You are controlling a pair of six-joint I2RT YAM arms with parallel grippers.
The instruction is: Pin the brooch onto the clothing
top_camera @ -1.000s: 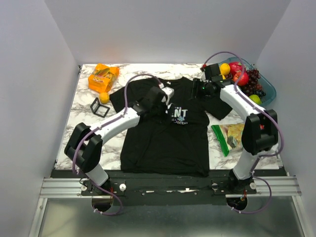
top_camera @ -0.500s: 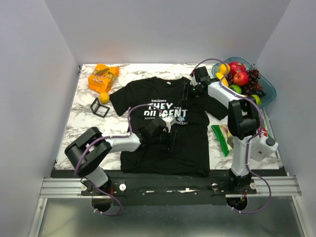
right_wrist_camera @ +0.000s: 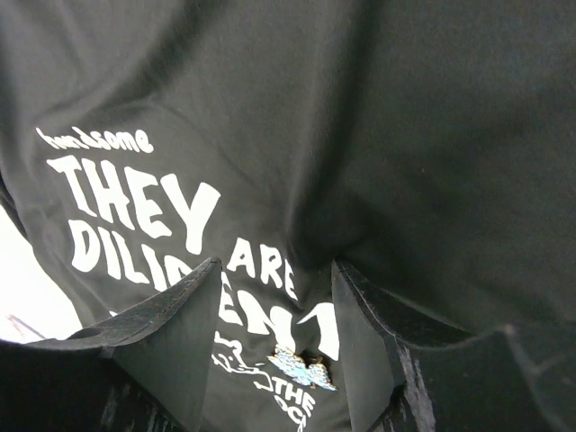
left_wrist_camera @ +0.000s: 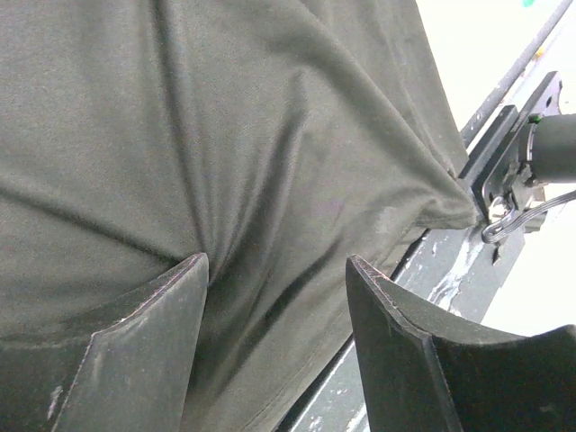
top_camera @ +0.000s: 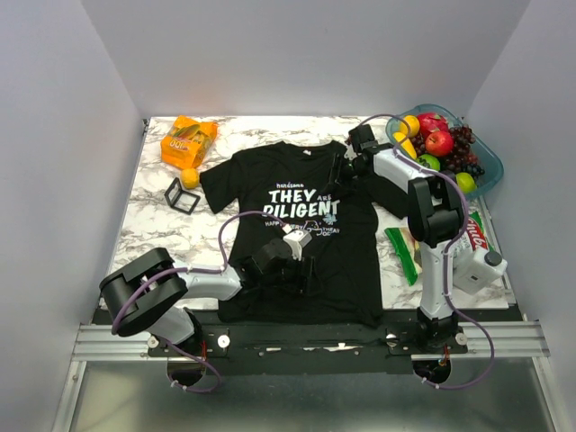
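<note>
from above, the shirt (top_camera: 351,270) lies flat on the table (top_camera: 180,234), print up, with the left gripper (top_camera: 292,270) low over its hem and the right gripper (top_camera: 345,168) at its right shoulder. the left wrist view shows the left gripper (left_wrist_camera: 274,270) spread wide over wrinkled cloth, gripping nothing. the right wrist view shows the right gripper (right_wrist_camera: 274,270) also wide and empty, with the brooch (right_wrist_camera: 301,367) on the shirt at the print's lower edge.

The black short-sleeved T-shirt (top_camera: 349,270) lies spread front-up in the middle of the top view, collar toward the top, lightly creased, its white "THEY ARE DILIGENT" print showing; the small metallic brooch (right_wrist_camera: 301,367) sits on the print just below the big lettering
</note>
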